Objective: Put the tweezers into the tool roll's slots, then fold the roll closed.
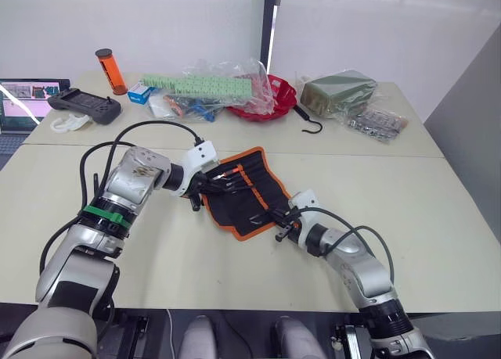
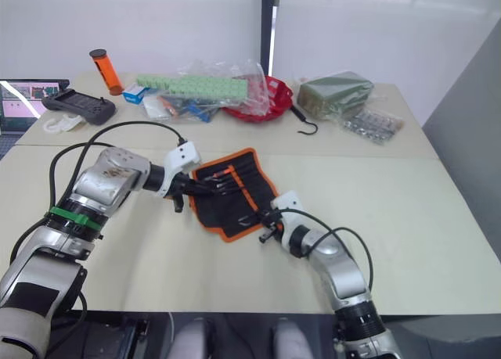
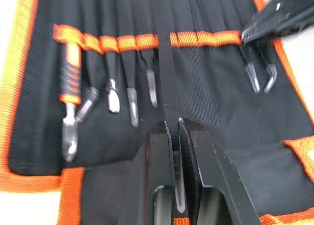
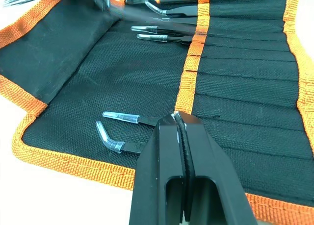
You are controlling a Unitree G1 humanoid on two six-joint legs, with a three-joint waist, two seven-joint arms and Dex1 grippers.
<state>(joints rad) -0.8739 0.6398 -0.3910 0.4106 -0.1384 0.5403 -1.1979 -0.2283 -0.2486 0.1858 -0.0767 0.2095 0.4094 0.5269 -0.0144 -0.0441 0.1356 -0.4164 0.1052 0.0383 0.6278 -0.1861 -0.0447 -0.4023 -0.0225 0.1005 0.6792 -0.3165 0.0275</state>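
Observation:
The tool roll lies open at the table's centre, black with orange edging. Several tweezers with clear tip caps sit in its slots beside an orange-handled tool. My left gripper is at the roll's left side, over its inner face. It is shut on a slim black tweezers that points into a middle slot. My right gripper is shut, its tip resting on the roll's near right part. It is beside two more slotted tweezers, one with a bent tip.
At the back of the table lie a black hook, a dark green packet, a red bag, clear plastic bags and an orange cylinder. A controller and laptop sit far left.

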